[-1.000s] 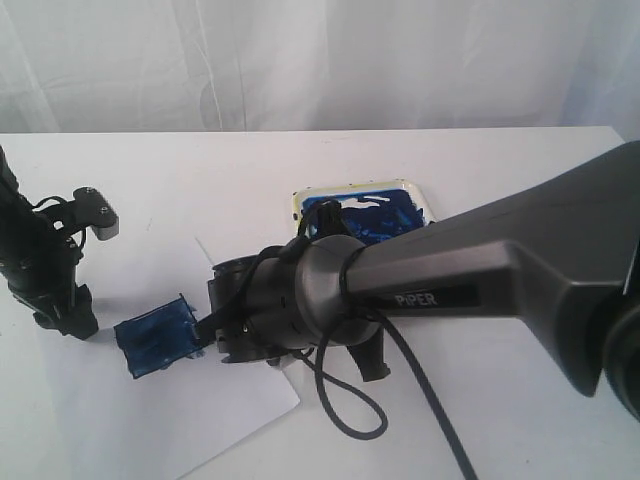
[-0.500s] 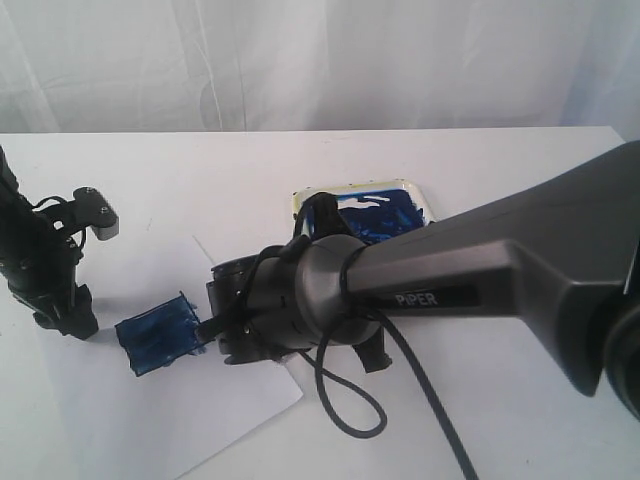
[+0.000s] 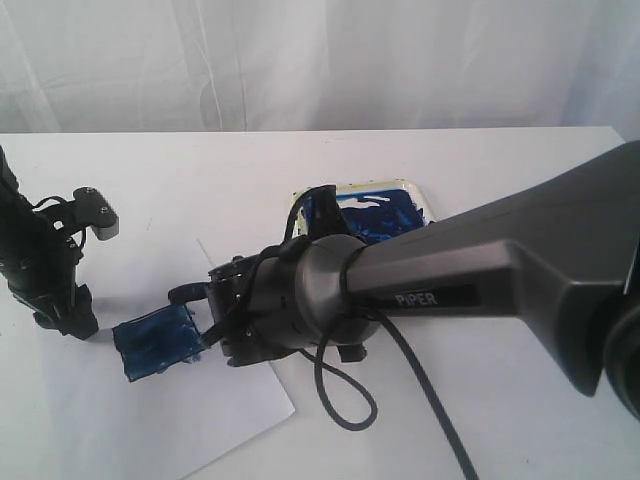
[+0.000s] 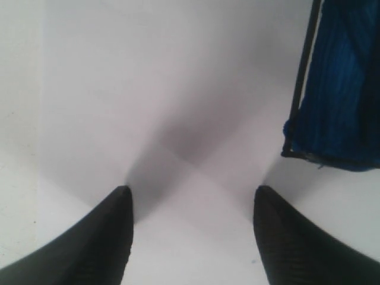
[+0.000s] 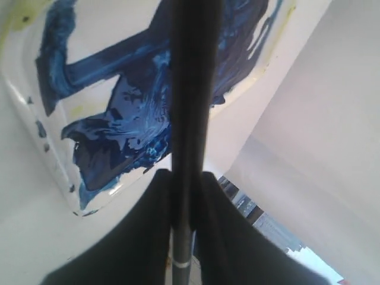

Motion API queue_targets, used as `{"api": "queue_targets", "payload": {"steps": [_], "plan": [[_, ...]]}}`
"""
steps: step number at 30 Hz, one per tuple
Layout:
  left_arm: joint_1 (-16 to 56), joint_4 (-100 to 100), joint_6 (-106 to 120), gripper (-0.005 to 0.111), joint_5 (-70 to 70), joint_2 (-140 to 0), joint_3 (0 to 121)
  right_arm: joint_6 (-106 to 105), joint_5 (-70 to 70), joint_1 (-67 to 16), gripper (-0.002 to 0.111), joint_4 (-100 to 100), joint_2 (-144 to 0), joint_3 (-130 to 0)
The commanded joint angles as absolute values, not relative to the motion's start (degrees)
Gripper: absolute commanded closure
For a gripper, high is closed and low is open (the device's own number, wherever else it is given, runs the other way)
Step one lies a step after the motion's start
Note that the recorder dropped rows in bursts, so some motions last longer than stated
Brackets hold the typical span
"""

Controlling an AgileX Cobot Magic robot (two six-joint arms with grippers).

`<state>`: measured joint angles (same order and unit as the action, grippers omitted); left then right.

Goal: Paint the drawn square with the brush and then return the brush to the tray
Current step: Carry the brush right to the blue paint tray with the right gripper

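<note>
Right gripper [image 5: 185, 178] pinches the brush [image 5: 190, 89] — its handle runs out over the tray [image 3: 400, 182], mid-counter toward the far edge. Left gripper [image 4: 193, 196], jaws spread, stands beside the square [image 3: 155, 340] near the left edge.

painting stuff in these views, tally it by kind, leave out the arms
paper sheet: 1
painted square: 1
tray: 1
brush: 1
total: 4
</note>
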<state>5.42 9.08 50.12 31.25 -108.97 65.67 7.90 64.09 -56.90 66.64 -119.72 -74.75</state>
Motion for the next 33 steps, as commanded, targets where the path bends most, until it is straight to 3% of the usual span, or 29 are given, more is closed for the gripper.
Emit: {"api": "queue_targets", "payload": {"steps": [1,9,22,33], "plan": [[5.3,8.8,49.7,0.043,32.7,-110.7,64.6,10.5,68.4,-56.5,0.108,67.5,-119.5,-74.6],[5.3,8.8,49.7,0.043,32.7,-110.7,64.6,8.8,68.9,-50.4,0.108,56.9,-114.5,-74.6],[5.3,8.8,49.7,0.043,32.6,-110.7,64.6,-4.5,67.3,-30.1,0.108,33.0,-111.4,-74.6],[5.3,8.8,49.7,0.043,32.5,-110.7,64.6,-4.5,65.9,-27.4,0.108,31.6,-114.8,-74.6]]}}
